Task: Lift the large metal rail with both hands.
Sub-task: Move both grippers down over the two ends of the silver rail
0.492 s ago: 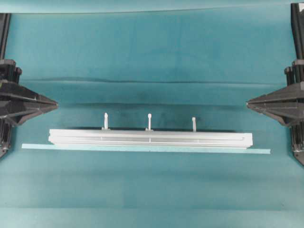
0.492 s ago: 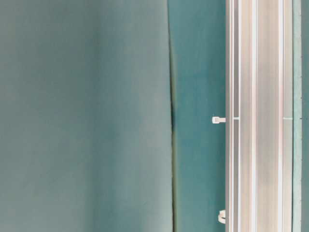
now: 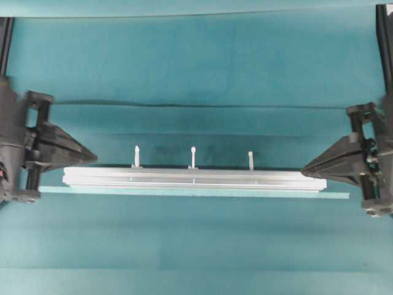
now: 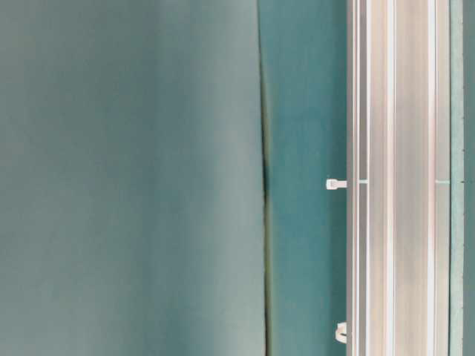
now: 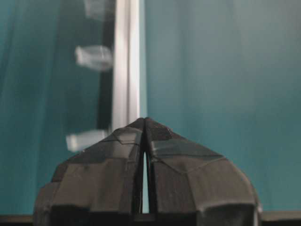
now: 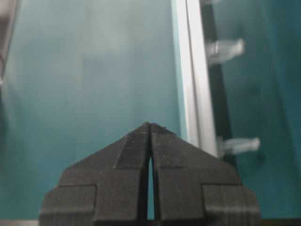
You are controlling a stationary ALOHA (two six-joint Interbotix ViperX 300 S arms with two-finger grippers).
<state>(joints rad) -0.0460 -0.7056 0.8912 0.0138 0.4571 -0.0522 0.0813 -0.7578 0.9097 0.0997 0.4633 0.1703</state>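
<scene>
The large metal rail [image 3: 193,179] lies flat across the middle of the teal table, silver-grey, grooved, with three white pegs [image 3: 193,157] along its far edge. It also shows in the table-level view [image 4: 397,178], the left wrist view [image 5: 126,70] and the right wrist view [image 6: 195,80]. My left gripper [image 3: 95,158] is shut and empty, its tip just above the rail's left end; in its wrist view [image 5: 144,120] the jaws meet. My right gripper [image 3: 303,169] is shut and empty at the rail's right end; in its wrist view [image 6: 149,125] the jaws meet.
A thin flat pale tape strip [image 3: 184,192] lies along the rail's near side and sticks out past both ends. A fold in the teal cloth [image 3: 196,106] runs across the table behind the rail.
Both grippers have moved inward and down toward the rail's ends. The rail has not moved.
</scene>
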